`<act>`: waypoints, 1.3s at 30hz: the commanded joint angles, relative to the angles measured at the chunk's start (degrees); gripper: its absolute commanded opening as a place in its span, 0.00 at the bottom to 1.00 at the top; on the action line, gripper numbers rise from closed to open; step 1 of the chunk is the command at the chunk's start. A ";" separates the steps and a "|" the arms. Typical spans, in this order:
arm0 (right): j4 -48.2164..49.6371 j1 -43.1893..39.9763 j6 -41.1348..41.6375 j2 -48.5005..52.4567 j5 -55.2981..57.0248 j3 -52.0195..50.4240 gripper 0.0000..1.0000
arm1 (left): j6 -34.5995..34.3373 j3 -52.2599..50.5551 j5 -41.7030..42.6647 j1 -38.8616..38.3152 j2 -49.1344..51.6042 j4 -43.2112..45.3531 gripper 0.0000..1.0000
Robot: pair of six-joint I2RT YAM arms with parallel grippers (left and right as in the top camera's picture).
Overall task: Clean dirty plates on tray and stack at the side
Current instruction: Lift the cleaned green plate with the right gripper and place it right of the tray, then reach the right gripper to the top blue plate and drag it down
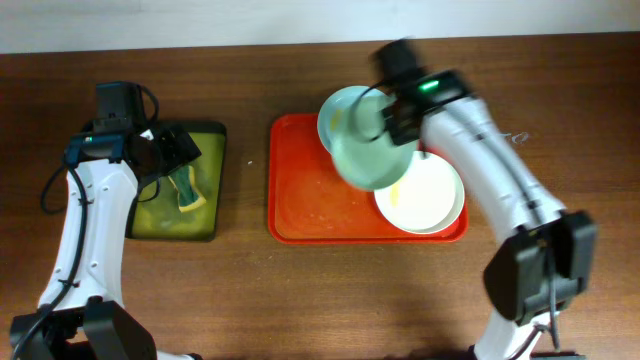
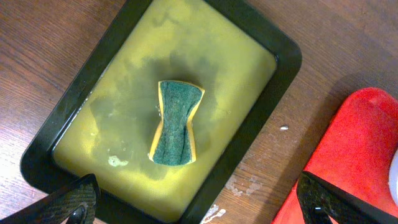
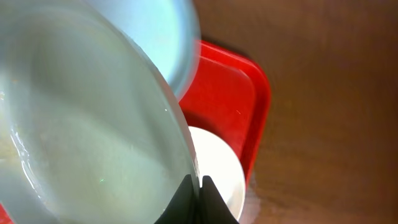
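Observation:
My right gripper [image 1: 400, 118] is shut on the rim of a pale mint-blue plate [image 1: 368, 160] and holds it tilted above the red tray [image 1: 300, 190]. In the right wrist view the held plate [image 3: 81, 124] fills the left, pinched between my fingers [image 3: 198, 190]. A second mint-blue plate [image 1: 340, 112] lies at the tray's far edge, also in the right wrist view [image 3: 168, 37]. The creamy white plate [image 1: 430, 200] sits at the tray's right end. My left gripper [image 2: 199, 205] is open and empty, hovering over the black tray [image 1: 215, 180].
The black tray [image 2: 273, 68] holds yellow-green liquid and a green and yellow sponge [image 2: 177, 121], also seen from overhead [image 1: 186, 188]. Yellowish smears mark the plates. Brown wooden table [image 1: 300, 300] lies all around; the red tray's corner [image 2: 367, 137] shows at right.

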 commanded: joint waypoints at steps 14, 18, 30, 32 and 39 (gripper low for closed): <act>4.39 -46.80 1.97 12.33 -29.79 -0.50 0.04 | 0.11 0.48 0.42 0.13 -0.02 0.11 0.99; 4.57 -47.01 1.95 13.81 -25.27 -0.50 0.06 | 0.11 0.48 0.42 0.13 -0.02 0.11 0.99; 0.72 -39.58 1.92 7.32 -47.63 10.64 0.55 | 0.11 0.48 0.42 0.13 -0.02 0.11 0.99; 3.32 -32.72 -0.52 7.61 -47.25 10.51 0.55 | 0.11 0.48 0.42 0.13 -0.02 0.11 0.99; 14.95 -10.86 -7.10 14.36 -21.64 4.85 0.56 | 0.11 0.48 0.42 0.13 -0.02 0.11 0.99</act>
